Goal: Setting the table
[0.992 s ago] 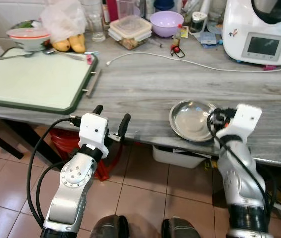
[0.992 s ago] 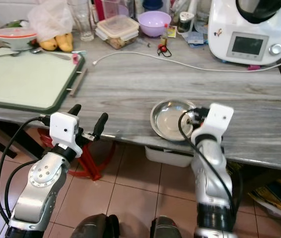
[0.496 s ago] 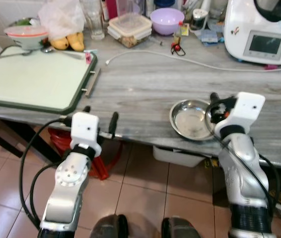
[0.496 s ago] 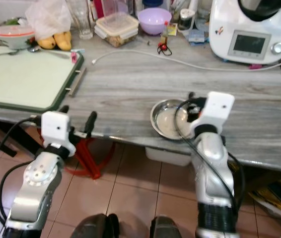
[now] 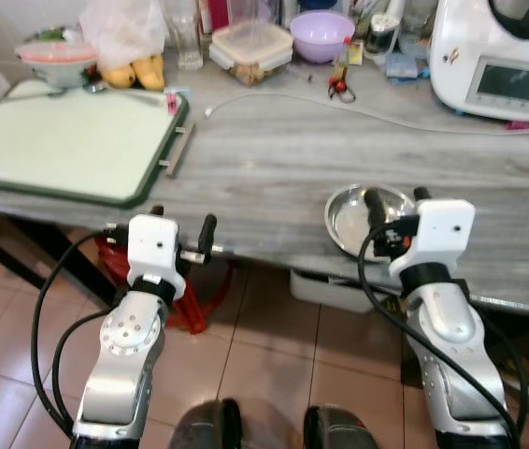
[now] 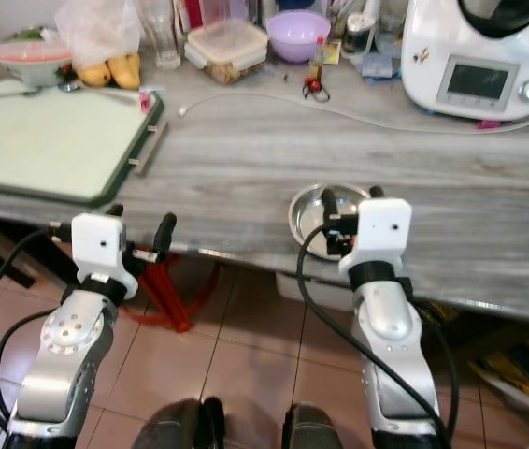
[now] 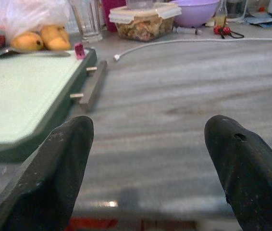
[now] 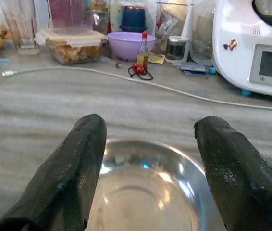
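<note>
Two silver arms, white boxy wrist housings, looping black cables, long black fingers (image 7: 61, 178)

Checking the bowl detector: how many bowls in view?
3: steel bowl at the near table edge by the right gripper; purple bowl far back; red-rimmed bowl far left. Clutter may hide more.

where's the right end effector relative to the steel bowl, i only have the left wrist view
Observer: The right end effector is open over the steel bowl, one finger towards each side of it.
Operator: is the bowl safely on the table
Observer: It sits right at the near edge of the grey table.
Operator: anything in it
Observer: The right wrist view shows it empty.
</note>
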